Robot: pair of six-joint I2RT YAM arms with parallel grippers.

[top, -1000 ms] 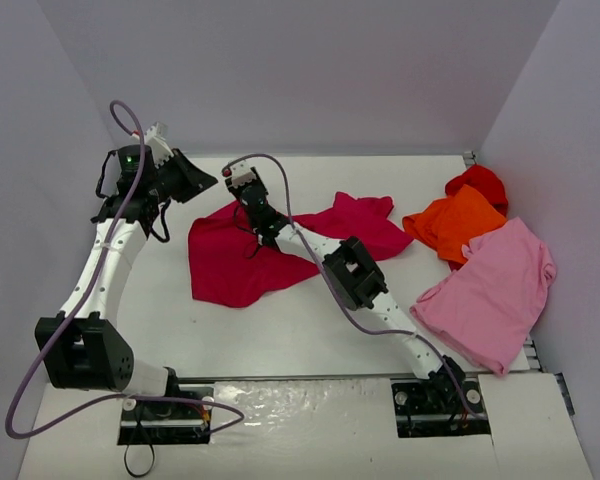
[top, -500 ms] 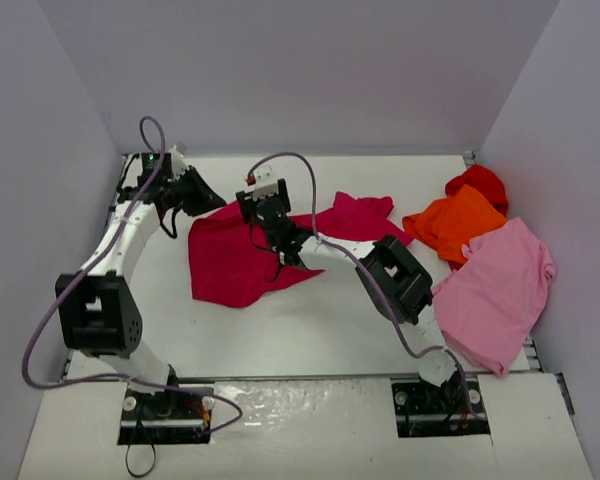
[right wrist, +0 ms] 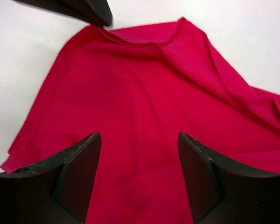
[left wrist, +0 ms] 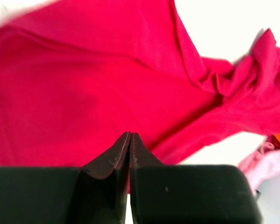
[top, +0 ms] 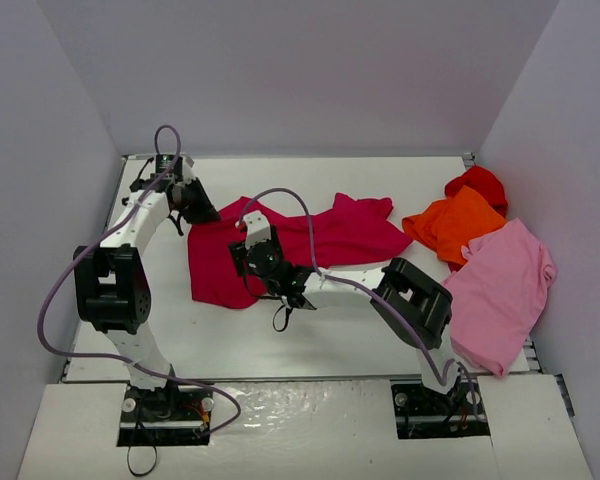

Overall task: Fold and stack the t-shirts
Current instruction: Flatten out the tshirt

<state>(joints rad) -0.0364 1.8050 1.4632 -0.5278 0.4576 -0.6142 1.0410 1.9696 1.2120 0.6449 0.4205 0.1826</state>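
We have both arms on the crimson t-shirt, mid-table.
Nearest, at the right edge, we see the light pink t-shirt lying flat. The right gripper is spread wide over the crimson cloth, gripping nothing. The left gripper is closed on nothing above that shirt's far-left corner. At far right, the orange t-shirt overlaps the bright red t-shirt behind it.

Bright, even light; wrist views blurred

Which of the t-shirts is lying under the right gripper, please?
The crimson t-shirt, spread mid-table; the orange, red and pink t-shirts lie at the right edge.
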